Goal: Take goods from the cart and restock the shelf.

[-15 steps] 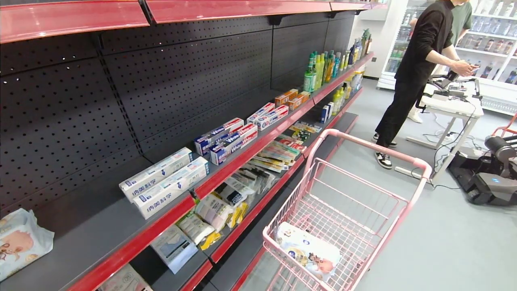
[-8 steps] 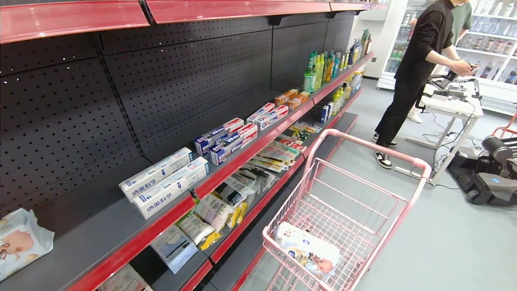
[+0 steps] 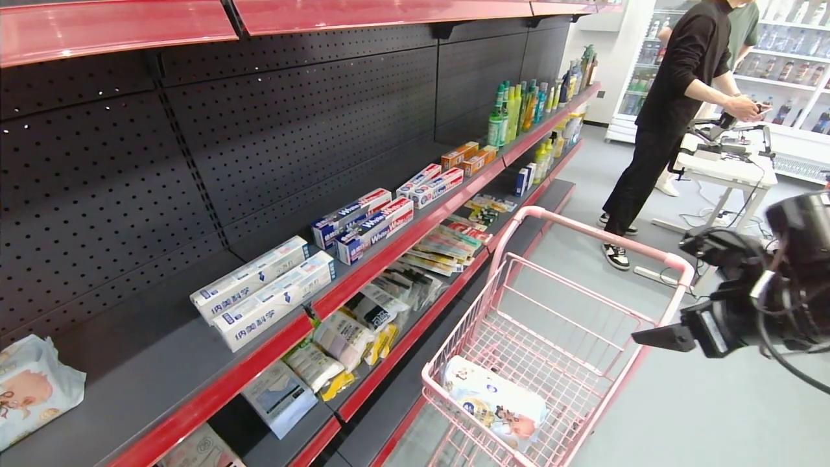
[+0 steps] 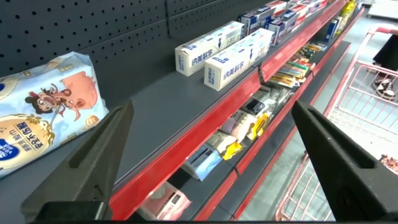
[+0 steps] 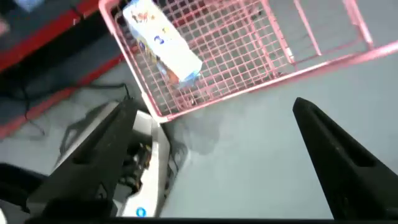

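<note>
Shop aisle: red-edged shelf (image 3: 214, 389) on L, one soft pack (image 3: 32, 389) on it, L gripper (image 4: 211, 106) near, spread. Pink cart (image 3: 583, 227) holds another pack (image 3: 496, 402), prob. light, squashy, slick film; pinch mid-body. R gripper (image 5: 211, 109) beside cart, spread wide.

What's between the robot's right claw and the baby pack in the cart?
Only the cart's pink wire wall, between right gripper and pack, in the right wrist view.
</note>
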Motion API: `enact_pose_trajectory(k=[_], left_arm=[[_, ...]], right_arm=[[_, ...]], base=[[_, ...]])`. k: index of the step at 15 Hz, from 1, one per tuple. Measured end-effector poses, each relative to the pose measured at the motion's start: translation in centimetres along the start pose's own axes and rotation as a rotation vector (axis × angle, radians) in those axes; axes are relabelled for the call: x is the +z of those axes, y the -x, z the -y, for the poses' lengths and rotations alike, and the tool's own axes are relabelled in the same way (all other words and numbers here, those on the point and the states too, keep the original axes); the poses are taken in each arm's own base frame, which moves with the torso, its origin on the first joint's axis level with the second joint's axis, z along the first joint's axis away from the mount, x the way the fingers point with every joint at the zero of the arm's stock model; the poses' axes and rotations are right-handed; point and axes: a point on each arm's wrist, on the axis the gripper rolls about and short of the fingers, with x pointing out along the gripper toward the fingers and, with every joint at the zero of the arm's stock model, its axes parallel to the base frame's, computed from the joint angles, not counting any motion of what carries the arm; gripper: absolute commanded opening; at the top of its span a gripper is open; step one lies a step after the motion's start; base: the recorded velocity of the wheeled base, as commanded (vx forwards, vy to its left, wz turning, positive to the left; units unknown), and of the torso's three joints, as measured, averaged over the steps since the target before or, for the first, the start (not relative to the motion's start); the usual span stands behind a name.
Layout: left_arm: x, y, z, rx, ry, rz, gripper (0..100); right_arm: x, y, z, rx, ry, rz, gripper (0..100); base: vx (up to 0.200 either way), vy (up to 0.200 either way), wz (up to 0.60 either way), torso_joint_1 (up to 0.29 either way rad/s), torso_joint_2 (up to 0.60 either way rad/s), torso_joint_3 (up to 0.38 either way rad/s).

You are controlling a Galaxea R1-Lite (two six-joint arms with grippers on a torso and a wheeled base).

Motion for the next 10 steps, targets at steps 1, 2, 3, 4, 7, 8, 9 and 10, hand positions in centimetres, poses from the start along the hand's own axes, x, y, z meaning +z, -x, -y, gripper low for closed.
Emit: enact_pose_trajectory(k=[1, 2, 3, 4, 7, 8, 9, 10], left_arm=[[0.0, 0.0, 0.0, 0.0, 0.0, 0.0, 100], [0.0, 0.0, 0.0, 0.0, 0.0, 0.0, 100], [0.0, 0.0, 0.0, 0.0, 0.0, 0.0, 100], [0.0, 0.0, 0.0, 0.0, 0.0, 0.0, 100], [0.0, 0.0, 0.0, 0.0, 0.0, 0.0, 100], [0.0, 0.0, 0.0, 0.0, 0.0, 0.0, 100], [0.0, 0.0, 0.0, 0.0, 0.0, 0.0, 100], [0.0, 0.0, 0.0, 0.0, 0.0, 0.0, 100]], right_arm=[[0.9, -2.3, 0.7, 0.03, 0.041, -0.034, 100], [2.0, -4.9, 1.6, 0.055, 0.081, -0.057, 100], [3.1, -7.2, 2.1, 0.077, 0.117, -0.068, 100], [3.6, -8.9, 2.2, 0.099, 0.142, -0.08, 100], [4.0, -12.9, 0.6, 0.166, 0.193, -0.132, 100], [3.8, -13.9, -0.1, 0.188, 0.208, -0.153, 100], [3.7, -14.8, -0.8, 0.207, 0.224, -0.17, 100], [3.5, -15.5, -1.3, 0.223, 0.244, -0.184, 100]], base=[[0.0, 0.0, 0.0, 0.0, 0.0, 0.0], [0.0, 0.0, 0.0, 0.0, 0.0, 0.0], [0.0, 0.0, 0.0, -0.071, 0.15, 0.08], [0.0, 0.0, 0.0, -0.071, 0.16, 0.076], [0.0, 0.0, 0.0, -0.085, 0.17, 0.093], [0.0, 0.0, 0.0, -0.1, 0.19, 0.11], [0.0, 0.0, 0.0, -0.09, 0.18, 0.1], [0.0, 0.0, 0.0, -0.08, 0.18, 0.1]])
